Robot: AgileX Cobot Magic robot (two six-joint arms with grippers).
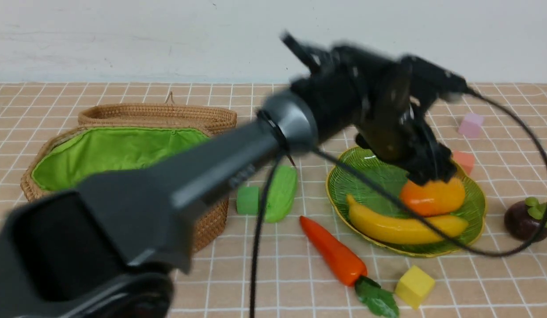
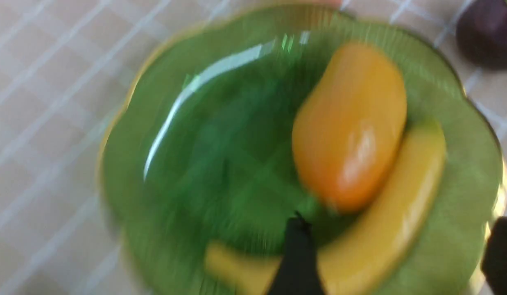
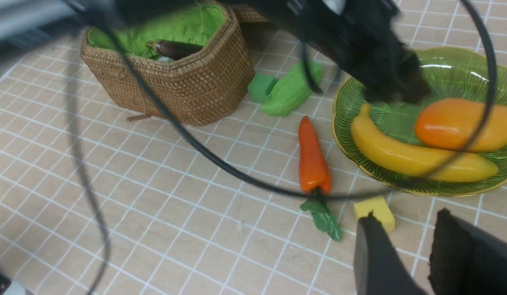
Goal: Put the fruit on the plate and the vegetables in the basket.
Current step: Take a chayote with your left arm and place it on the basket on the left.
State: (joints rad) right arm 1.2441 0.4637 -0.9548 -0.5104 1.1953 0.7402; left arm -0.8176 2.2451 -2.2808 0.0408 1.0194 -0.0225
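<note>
The wicker basket [image 1: 211, 221] stands farthest left. Only the right wrist view shows the dark-purple eggplant [image 3: 173, 48] in its green lining. Just right of the basket, a green cube [image 1: 248, 200] touches the bumpy cucumber [image 1: 282, 193]. The carrot [image 1: 333, 251] lies nearer the robot, its leaves pointing toward a yellow cube [image 1: 414, 285].

Next comes the green glass plate [image 1: 344, 185], carrying the banana [image 1: 401, 225] and the mango [image 1: 432, 196]. The left gripper [image 1: 428, 176] hangs just over the mango. Its own camera shows the fingers [image 2: 296, 254] spread wide, gripping nothing.

The mangosteen [image 1: 527, 219] sits on the checked tabletop [image 1: 499, 274] to the right of the plate, outside the right wrist's frame. The right gripper [image 3: 405, 223] shows only in its own view, jaws parted and empty, high above the table.
</note>
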